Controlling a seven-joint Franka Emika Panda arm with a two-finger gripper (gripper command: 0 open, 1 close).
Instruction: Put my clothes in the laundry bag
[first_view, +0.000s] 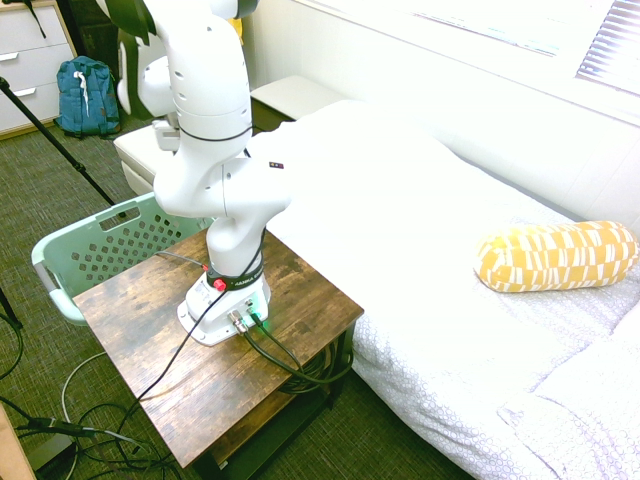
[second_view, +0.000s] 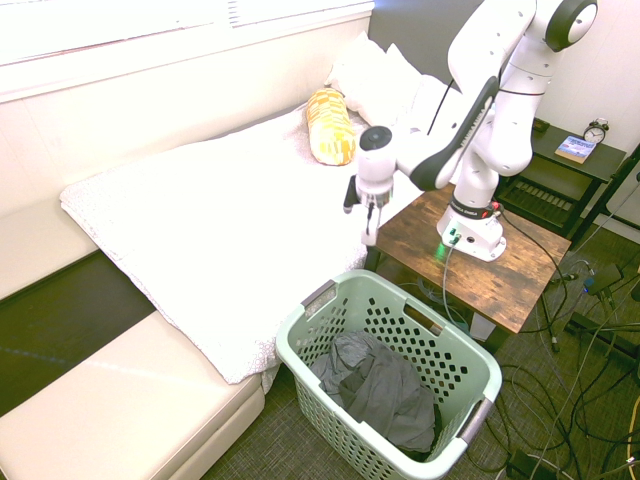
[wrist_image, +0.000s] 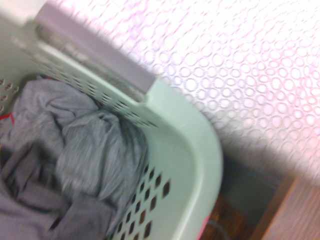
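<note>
While grey clothes (second_view: 380, 388) lay bundled inside the laundry bag (second_view: 478, 363), which stood on the floor between the bed (second_view: 230, 220) and the wooden table (second_view: 500, 280), the gripper (second_view: 369, 228) hung above the bed's edge, near the basket rim. Nothing was seen held in it; the finger spacing could not be made out. The loading step appeared finished; next, any remaining garment would need locating, though none was seen on the bed.

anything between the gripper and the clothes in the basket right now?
Nothing visible. The gripper hangs in open air above the bed edge, up and to the side of the basket. The grey clothes lie inside the basket, whose top is open, with no lid or other thing over them.
</note>
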